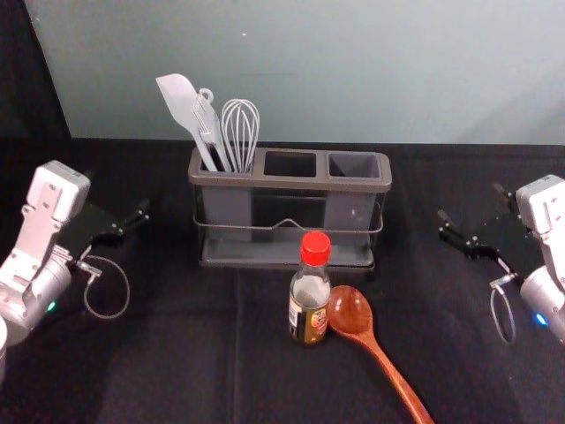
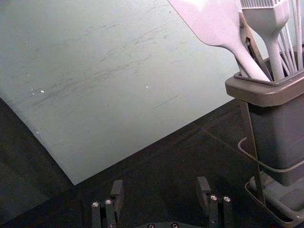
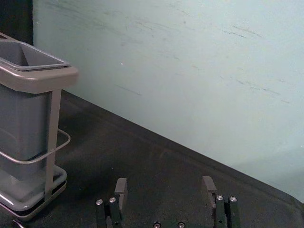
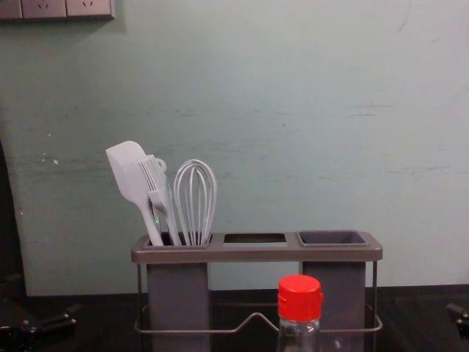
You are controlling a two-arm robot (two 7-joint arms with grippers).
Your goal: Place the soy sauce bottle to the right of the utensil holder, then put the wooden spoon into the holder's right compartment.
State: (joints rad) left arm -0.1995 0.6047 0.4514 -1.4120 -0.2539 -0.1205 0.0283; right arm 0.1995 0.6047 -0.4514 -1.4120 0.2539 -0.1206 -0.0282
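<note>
One utensil holder (image 1: pixel 291 182) is holding one spatula (image 1: pixel 179 97), one basting brush (image 4: pixel 154 176), one whisk (image 1: pixel 240 132), one half-hidden utensil (image 2: pixel 254 45). One soy sauce bottle (image 1: pixel 309 309) and one wooden spoon (image 1: pixel 351 314) are resting toward six o'clock; one left gripper (image 1: pixel 118 194) is hovering at nine, one right gripper (image 1: pixel 470 201) at three.

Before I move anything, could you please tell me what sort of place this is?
Probably a robot test bench set up like a kitchen counter: a black cloth-covered table against a pale green wall, a red-capped glass soy sauce bottle and a reddish-brown wooden spoon.

No readable text; label (image 1: pixel 317 323) on soy sauce bottle (image 1: pixel 311 288) too small.
</note>
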